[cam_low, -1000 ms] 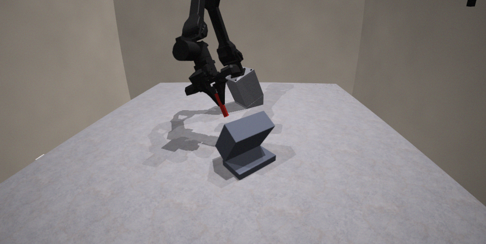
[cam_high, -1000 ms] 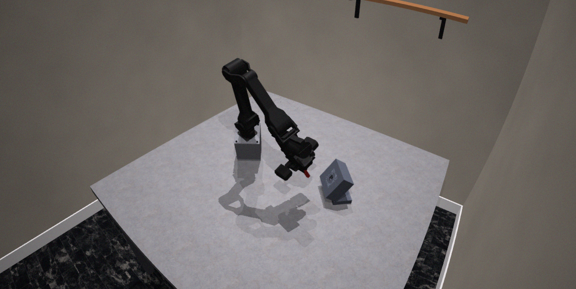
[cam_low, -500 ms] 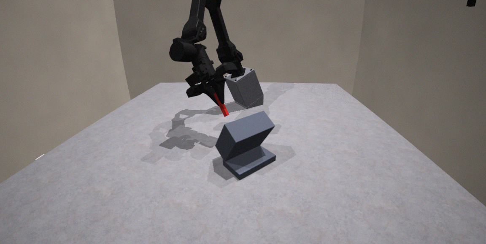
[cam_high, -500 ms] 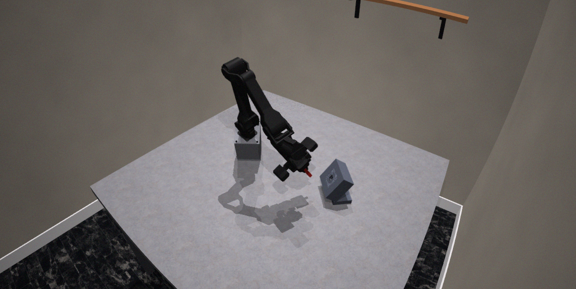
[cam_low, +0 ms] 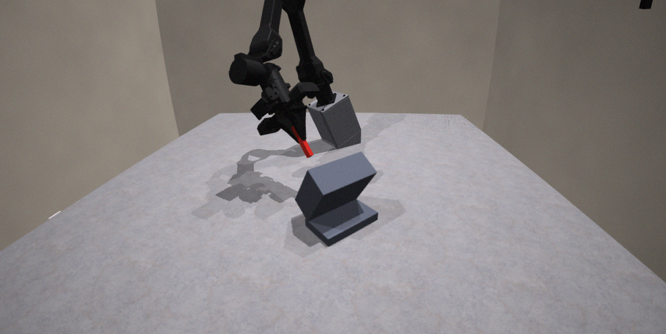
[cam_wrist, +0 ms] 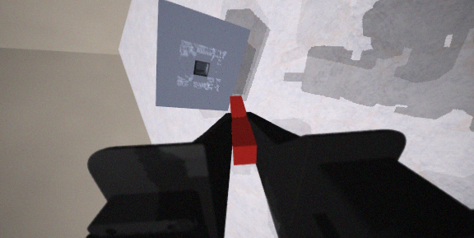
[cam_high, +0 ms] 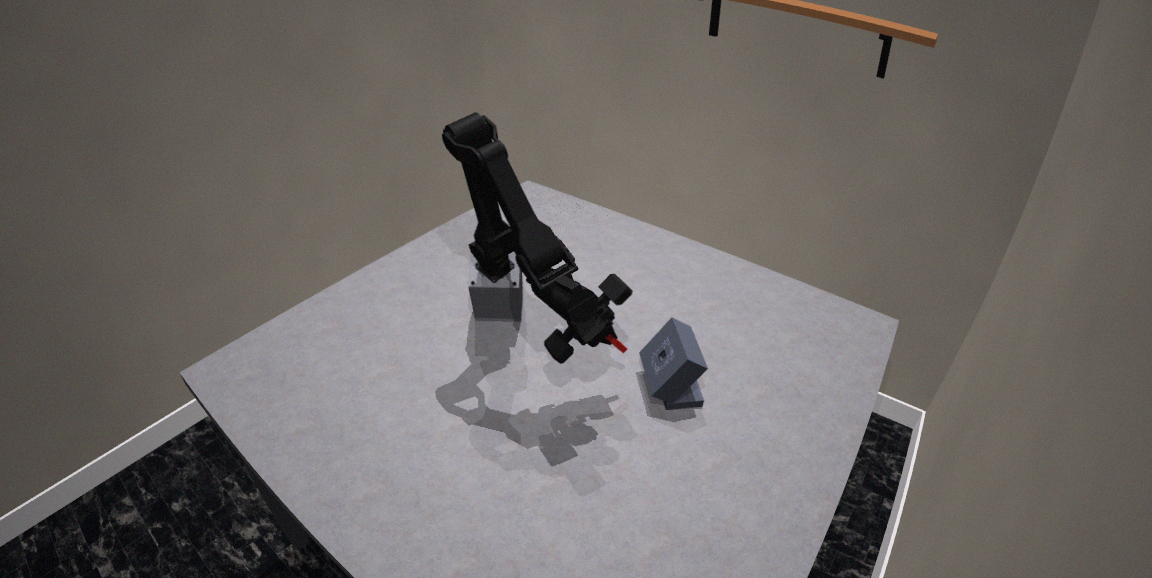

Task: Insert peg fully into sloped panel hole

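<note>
One peg (cam_wrist: 243, 132) between fingers, outside hole (cam_wrist: 201, 67).

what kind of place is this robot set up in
Likely a bare test room: a grey table carrying the arm's grey pedestal and a sloped panel, plain beige walls, one wooden wall shelf.

The red square peg (cam_wrist: 240, 129) points tilted at the grey sloped panel (cam_wrist: 181, 95); its dark square hole (cam_wrist: 201, 67) is at upper left, apart.

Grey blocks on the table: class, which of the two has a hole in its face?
The sloped panel block near the pincer; its square hole shows. The other grey block carries the arm.
</note>
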